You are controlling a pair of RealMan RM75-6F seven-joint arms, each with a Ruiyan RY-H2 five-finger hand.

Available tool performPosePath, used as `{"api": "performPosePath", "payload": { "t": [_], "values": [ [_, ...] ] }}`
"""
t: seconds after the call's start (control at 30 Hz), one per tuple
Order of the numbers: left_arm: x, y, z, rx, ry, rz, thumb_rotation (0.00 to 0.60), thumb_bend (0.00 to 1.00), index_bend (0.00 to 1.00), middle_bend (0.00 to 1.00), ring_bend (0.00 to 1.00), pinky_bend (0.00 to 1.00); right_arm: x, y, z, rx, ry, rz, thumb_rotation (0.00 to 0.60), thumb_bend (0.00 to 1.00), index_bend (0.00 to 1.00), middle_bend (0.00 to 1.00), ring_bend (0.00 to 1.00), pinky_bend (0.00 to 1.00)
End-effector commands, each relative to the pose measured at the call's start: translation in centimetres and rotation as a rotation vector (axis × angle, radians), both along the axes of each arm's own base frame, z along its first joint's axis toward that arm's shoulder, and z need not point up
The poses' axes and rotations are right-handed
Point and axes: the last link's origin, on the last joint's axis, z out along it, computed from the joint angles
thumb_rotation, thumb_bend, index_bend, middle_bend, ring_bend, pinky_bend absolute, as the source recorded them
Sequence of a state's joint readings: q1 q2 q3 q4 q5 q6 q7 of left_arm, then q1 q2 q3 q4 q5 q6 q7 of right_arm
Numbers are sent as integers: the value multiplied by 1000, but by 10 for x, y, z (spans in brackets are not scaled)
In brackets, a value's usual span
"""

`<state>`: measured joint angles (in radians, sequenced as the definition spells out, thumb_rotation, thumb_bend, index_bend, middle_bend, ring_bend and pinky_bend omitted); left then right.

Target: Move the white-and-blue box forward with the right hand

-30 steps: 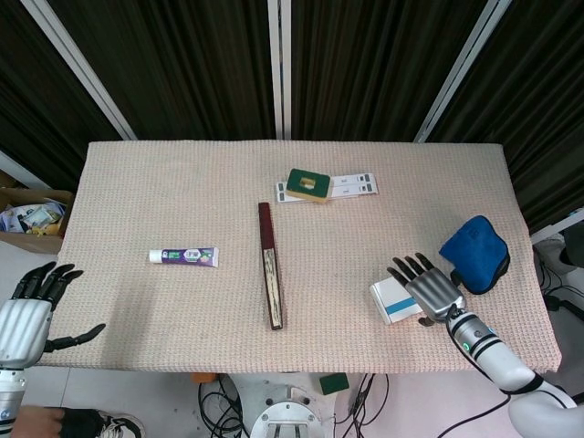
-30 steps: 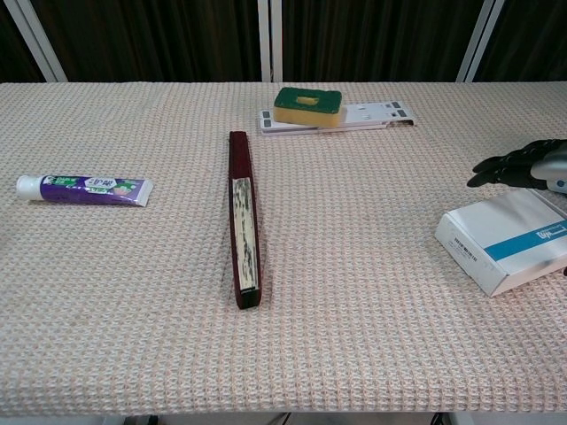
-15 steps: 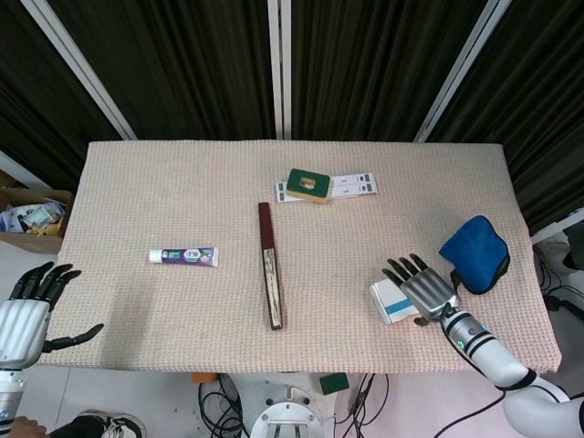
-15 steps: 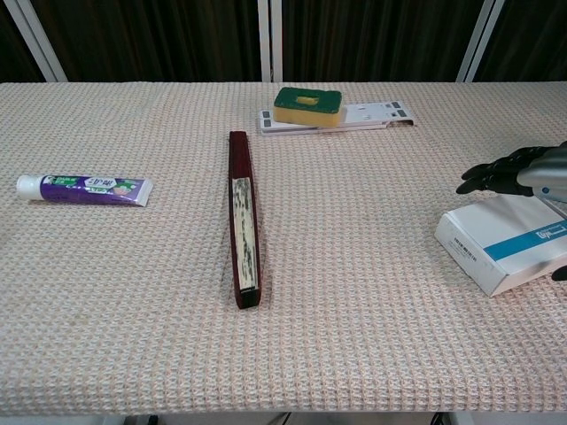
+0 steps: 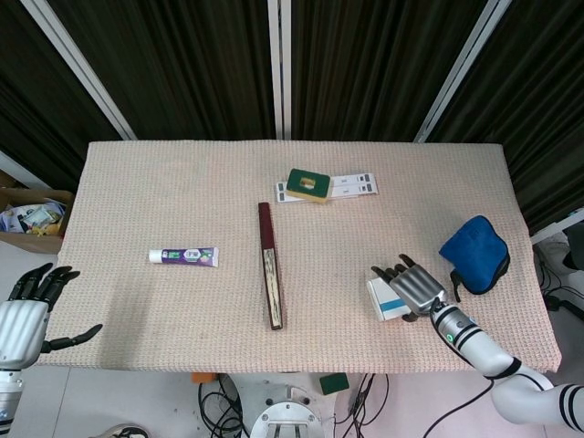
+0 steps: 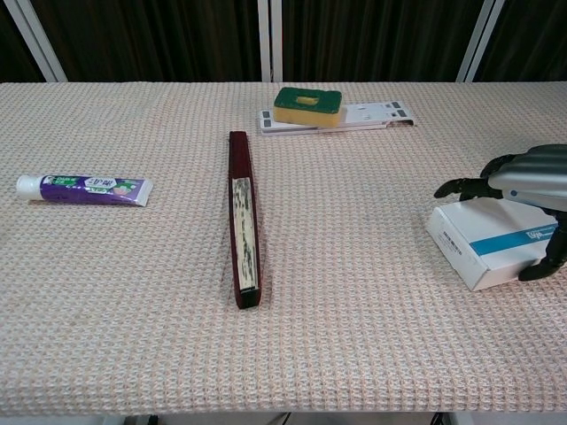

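Note:
The white-and-blue box (image 5: 383,299) (image 6: 483,248) lies near the table's front right. My right hand (image 5: 415,287) (image 6: 523,173) lies over it. Its fingers curve over the box's far edge and its thumb presses the near side, so it grips the box. The box sits flat on the woven cloth (image 6: 354,292), and the hand hides its right end in the head view. My left hand (image 5: 27,315) hangs open beyond the table's front left corner, holding nothing, and only the head view shows it.
A long dark red case (image 5: 270,265) (image 6: 244,226) lies mid-table. A toothpaste tube (image 5: 184,256) (image 6: 84,189) is to the left. A green sponge (image 5: 307,183) (image 6: 307,104) rests on a white card at the back. A blue pouch (image 5: 474,251) sits right of the box.
My right hand has moved left and lowered over the box, with its thumb closing on the near side. The box has shifted a little to the left and turned slightly. The left hand is unchanged.

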<state>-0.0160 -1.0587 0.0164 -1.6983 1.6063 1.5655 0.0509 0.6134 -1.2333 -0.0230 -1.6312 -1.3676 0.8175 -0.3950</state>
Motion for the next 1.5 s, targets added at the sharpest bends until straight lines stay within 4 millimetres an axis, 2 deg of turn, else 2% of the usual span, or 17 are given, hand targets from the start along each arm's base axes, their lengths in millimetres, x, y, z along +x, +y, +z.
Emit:
{"api": "performPosePath", "payload": {
  "t": [0.03, 0.1, 0.2, 0.33, 0.47, 0.57, 0.77, 0.93, 0.97, 1.03, 1.1, 1.13, 1.17, 1.23, 1.5],
  "values": [
    [0, 0, 0, 1, 0, 0, 270, 1, 196, 189, 82, 134, 3, -2, 0, -40, -51, 46, 600, 244, 639, 671, 557, 458],
    [-1, 0, 0, -1, 0, 0, 271, 1, 196, 191, 82, 134, 8, -5, 4, -74, -93, 75, 600, 268, 684, 700, 584, 476],
    [-1, 1, -1, -5, 0, -2, 271, 1, 196, 191, 82, 134, 22, -15, 10, -133, -144, 124, 600, 276, 693, 705, 588, 477],
    [1, 2, -3, -6, -3, -8, 271, 1, 196, 191, 82, 134, 55, -33, 5, -224, -154, 240, 600, 276, 691, 692, 582, 477],
    [3, 4, -4, -2, -1, -21, 268, 1, 178, 191, 82, 134, 95, -54, -20, -257, -184, 269, 600, 271, 679, 680, 580, 477],
    [4, 5, -3, 1, 0, -31, 267, 1, 175, 191, 82, 134, 117, -69, -38, -250, -183, 262, 600, 246, 638, 655, 581, 476],
    [-3, 5, 0, 1, -1, -8, 271, 0, 175, 191, 82, 134, 148, -99, -68, -257, -151, 246, 600, 245, 628, 647, 580, 459],
    [-8, 6, -1, -2, -7, 11, 269, 0, 175, 191, 82, 134, 159, -111, -92, -217, -129, 195, 600, 240, 584, 619, 567, 436],
    [-9, 6, -1, -1, -7, 11, 268, 0, 175, 191, 82, 134, 159, -112, -95, -200, -126, 181, 600, 231, 546, 600, 546, 393],
    [-9, 7, 0, 1, -8, 8, 269, 0, 175, 191, 82, 134, 158, -114, -100, -155, -112, 150, 600, 205, 421, 516, 439, 251],
    [-8, 8, 0, 5, -8, 2, 270, 0, 163, 191, 82, 134, 156, -117, -101, -111, -70, 132, 600, 150, 163, 286, 190, 65],
    [-8, 8, 1, 7, -10, -2, 271, 0, 156, 191, 82, 134, 157, -118, -100, -103, -59, 129, 600, 111, 53, 148, 74, 12],
    [-8, 8, 1, 11, -10, -5, 270, 0, 151, 191, 82, 134, 159, -119, -99, -100, -57, 125, 600, 74, 2, 54, 13, 0],
    [-10, 8, 1, 13, -11, -4, 271, 0, 149, 191, 82, 134, 163, -119, -94, -121, -75, 125, 600, 45, 0, 2, 0, 0],
    [-10, 11, -1, 5, -14, -2, 274, 0, 149, 191, 82, 134, 160, -109, -77, -120, -151, 114, 600, 37, 0, 0, 0, 0]
  ]
}}
